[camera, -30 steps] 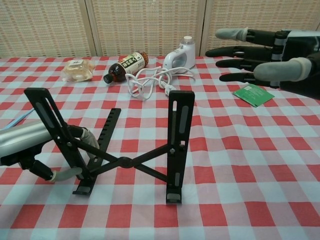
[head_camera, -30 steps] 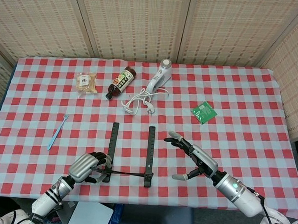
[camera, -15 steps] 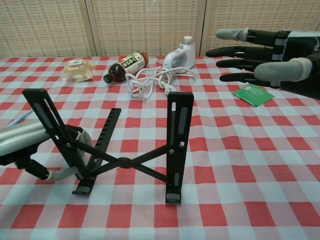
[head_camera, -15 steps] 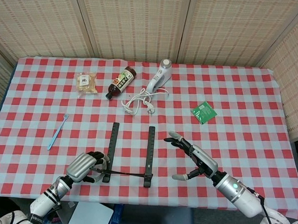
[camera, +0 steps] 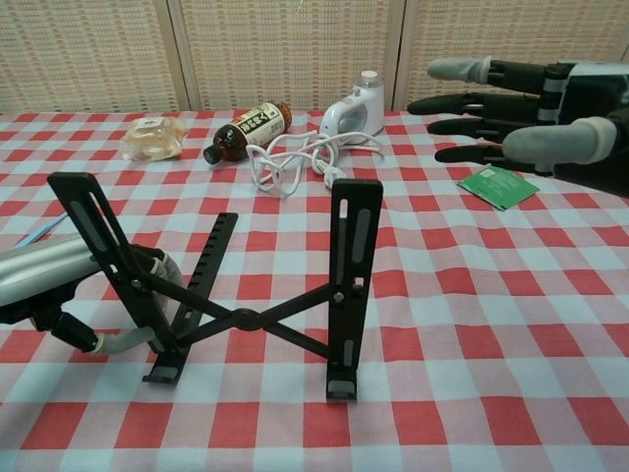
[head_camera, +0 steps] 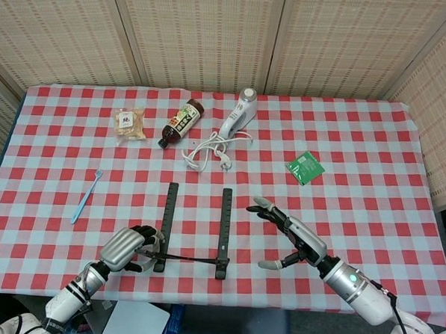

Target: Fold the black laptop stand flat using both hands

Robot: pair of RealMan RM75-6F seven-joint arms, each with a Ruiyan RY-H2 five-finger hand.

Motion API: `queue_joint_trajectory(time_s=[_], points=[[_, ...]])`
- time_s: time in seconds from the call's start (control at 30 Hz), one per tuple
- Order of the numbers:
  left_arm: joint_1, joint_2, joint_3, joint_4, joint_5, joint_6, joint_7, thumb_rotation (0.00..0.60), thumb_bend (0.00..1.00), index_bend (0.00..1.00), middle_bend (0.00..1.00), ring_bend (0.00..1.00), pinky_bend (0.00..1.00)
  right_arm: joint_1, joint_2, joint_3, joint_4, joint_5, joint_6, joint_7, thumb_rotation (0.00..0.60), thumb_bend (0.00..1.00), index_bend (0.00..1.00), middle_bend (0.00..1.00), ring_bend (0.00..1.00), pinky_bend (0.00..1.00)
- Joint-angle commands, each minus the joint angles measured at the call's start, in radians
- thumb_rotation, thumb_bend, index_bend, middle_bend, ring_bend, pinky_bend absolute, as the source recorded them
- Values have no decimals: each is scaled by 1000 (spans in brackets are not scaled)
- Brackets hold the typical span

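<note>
Left hand [head_camera: 127, 249] of mine sits at the lower left of the head view, fingers curled around the near end of the left rail of the black laptop stand [head_camera: 193, 229]; the chest view shows that hand [camera: 49, 280] at the left edge, behind the raised left rail, gripping it low down. My right hand [head_camera: 288, 234] hovers to the right of the stand, apart from it, fingers spread and holding nothing; the chest view places it [camera: 511, 98] in the upper right, fingers extended toward the left of the frame. The stand rests on the counter [head_camera: 370, 212] just below frame centre, its two rails raised and joined by crossed links, not yet flat. Other items noted on the red-and-white checked cloth: a blue toothbrush [head_camera: 86, 196] at the left, a small wrapped snack [head_camera: 129, 124] and a brown bottle [head_camera: 181, 123] lying on its side in the upper left, a white handheld appliance [head_camera: 237, 117] with its coiled cord [head_camera: 209, 150] at upper centre, and a green packet [head_camera: 304, 167] to the right of centre.
</note>
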Motion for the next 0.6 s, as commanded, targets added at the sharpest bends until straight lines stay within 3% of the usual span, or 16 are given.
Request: queue_joint_trajectory(time_s=[0.03,0.3,0.6], points=[[0,-1,-1,1,0,0,1,600,354,573,312,263,345,1,-2,-5,3,1,-12,-26,600,9,0,110,0,32],[1,-3,-3,2,1,3,1,600,354,584,312,264,345,2,-5,-15,-32,65,-95,-294,600,110,8,123,0,32],[-1,-3,-3,-6,-3,-5,9,600,354,580,312,264,345,11,-57,18,-111,302,-198,-750,600,134,312,208,0,32]])
